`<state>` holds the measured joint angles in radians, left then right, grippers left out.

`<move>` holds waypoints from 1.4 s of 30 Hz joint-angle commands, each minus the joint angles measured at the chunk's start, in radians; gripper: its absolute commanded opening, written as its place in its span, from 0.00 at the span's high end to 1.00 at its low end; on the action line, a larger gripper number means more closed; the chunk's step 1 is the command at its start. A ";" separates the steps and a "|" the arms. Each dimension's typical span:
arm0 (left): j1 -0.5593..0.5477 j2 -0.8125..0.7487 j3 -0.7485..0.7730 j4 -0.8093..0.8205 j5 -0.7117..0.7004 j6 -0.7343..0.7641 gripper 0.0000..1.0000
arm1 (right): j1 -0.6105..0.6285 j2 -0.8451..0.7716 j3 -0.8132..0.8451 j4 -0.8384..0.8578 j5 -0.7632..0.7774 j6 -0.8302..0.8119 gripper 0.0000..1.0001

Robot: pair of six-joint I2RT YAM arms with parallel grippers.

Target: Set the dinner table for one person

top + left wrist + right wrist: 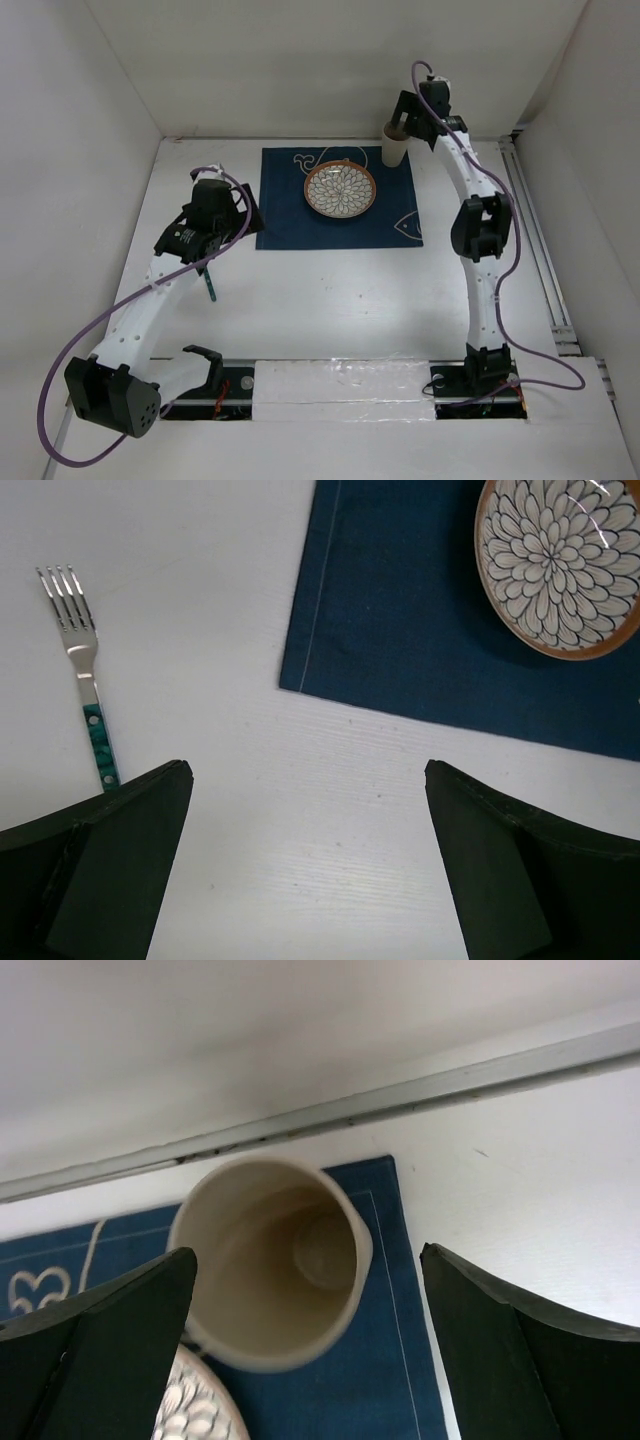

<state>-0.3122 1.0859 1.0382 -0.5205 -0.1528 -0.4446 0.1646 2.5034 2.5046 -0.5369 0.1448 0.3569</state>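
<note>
The white dinner table [330, 290] holds a dark blue cloth mat [285, 215] with a flower-patterned plate [341, 189] on it. A cream cup [396, 146] stands upright on the mat's far right corner. My right gripper [408, 122] hovers over it, open. In the right wrist view the cup [270, 1275] lies between the spread fingers [110, 1350] and touches neither. A fork with a green handle [211, 285] lies on the table left of the mat. My left gripper [238, 218] is open and empty above bare table [310, 860], with the fork [88, 690] to its left and the mat [400, 620] and plate [560, 560] ahead on the right.
White enclosure walls stand close at the back and on both sides. A metal rail [540, 260] runs along the table's right side, and a seam strip [400, 1105] runs along the back wall behind the cup. Purple cables [70, 350] loop off both arms.
</note>
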 commanded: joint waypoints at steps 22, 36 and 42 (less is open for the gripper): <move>0.004 -0.061 0.031 -0.049 -0.111 -0.088 0.00 | -0.396 -0.910 -1.395 0.173 -0.105 -0.013 0.00; 0.004 -0.081 0.022 -0.030 -0.088 -0.078 0.00 | -0.370 -0.733 -1.377 0.129 -0.068 -0.062 0.00; 0.004 -0.081 0.022 -0.030 -0.079 -0.078 0.00 | -0.361 -0.699 -1.331 0.078 -0.057 -0.085 0.17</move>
<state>-0.3122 1.0302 1.0386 -0.5728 -0.2398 -0.5346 -0.2081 1.7927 1.1275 -0.4332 0.0799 0.2871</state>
